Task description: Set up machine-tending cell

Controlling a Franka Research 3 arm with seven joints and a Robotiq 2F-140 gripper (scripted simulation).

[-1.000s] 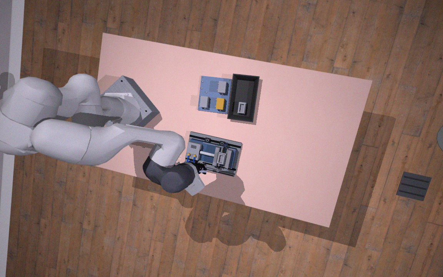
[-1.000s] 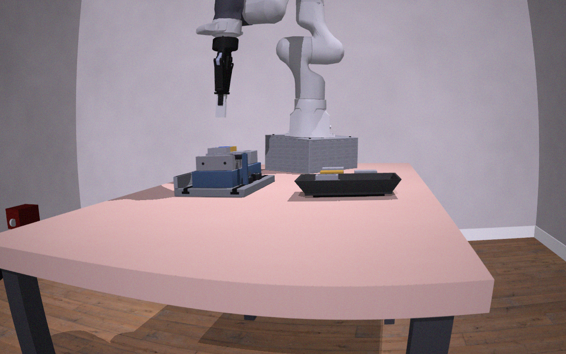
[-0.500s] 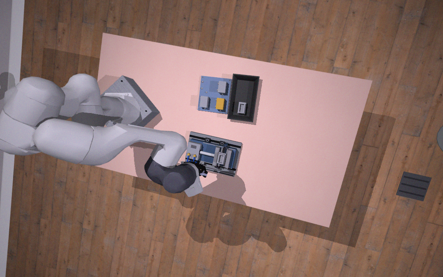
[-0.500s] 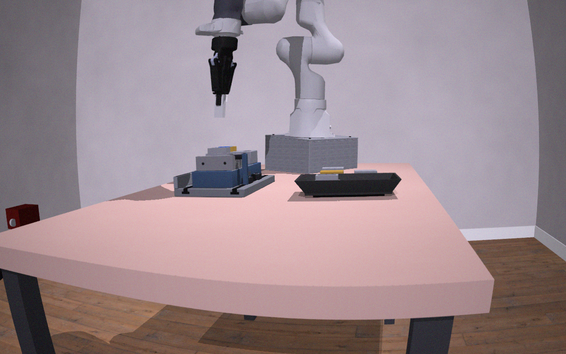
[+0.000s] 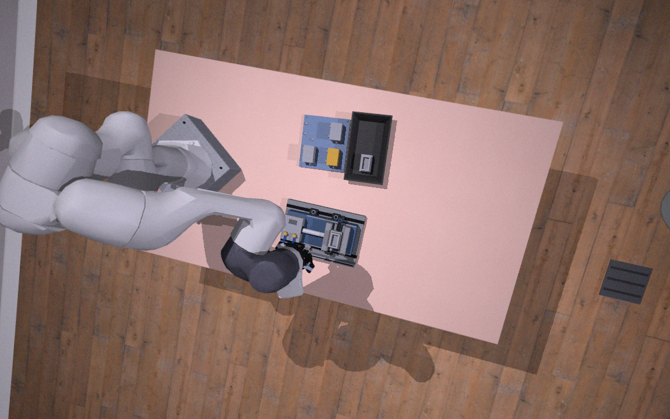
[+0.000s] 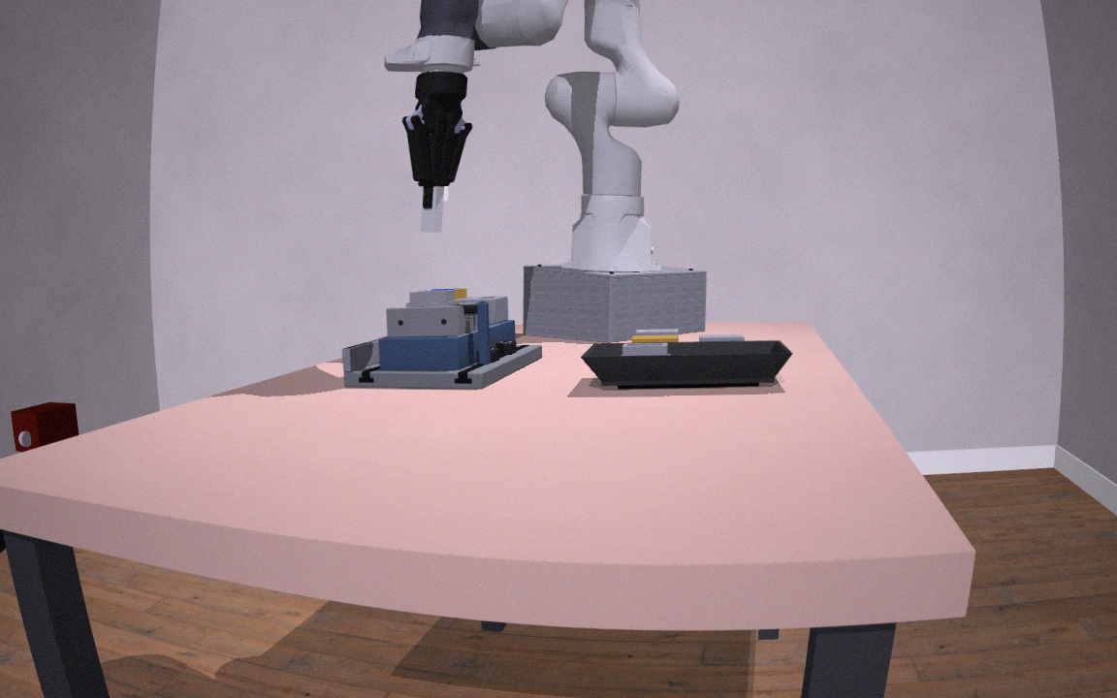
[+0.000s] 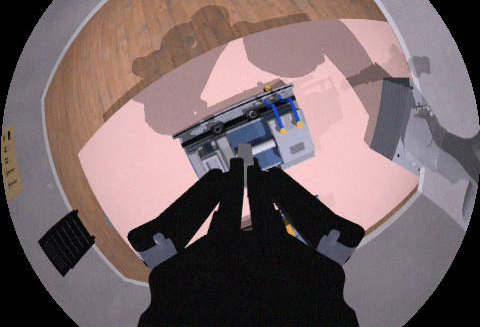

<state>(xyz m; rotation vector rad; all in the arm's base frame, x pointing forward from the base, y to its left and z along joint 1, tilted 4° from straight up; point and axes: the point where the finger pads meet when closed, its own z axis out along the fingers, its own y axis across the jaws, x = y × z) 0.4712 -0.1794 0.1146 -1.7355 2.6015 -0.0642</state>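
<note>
The worktop (image 5: 457, 208) carries one vise (image 5: 306, 235), one outfeed tray (image 5: 352, 145) and one infeed plate (image 5: 319, 127). The end effector (image 6: 431, 198) hangs high above the vise's hose end, closed on an aluminium blank.

Risk: descending, the held blank could strike the vise or the part in it.

Count:
- two aluminium blanks (image 5: 335, 131) and one brass blank (image 5: 333, 155), on the plate;
- one aluminium blank between the fingers;
- one finished part (image 5: 366, 163) in the tray;
- apparently one pocketed part (image 5: 335, 239) in the vise opening, though it is small in view.
</note>
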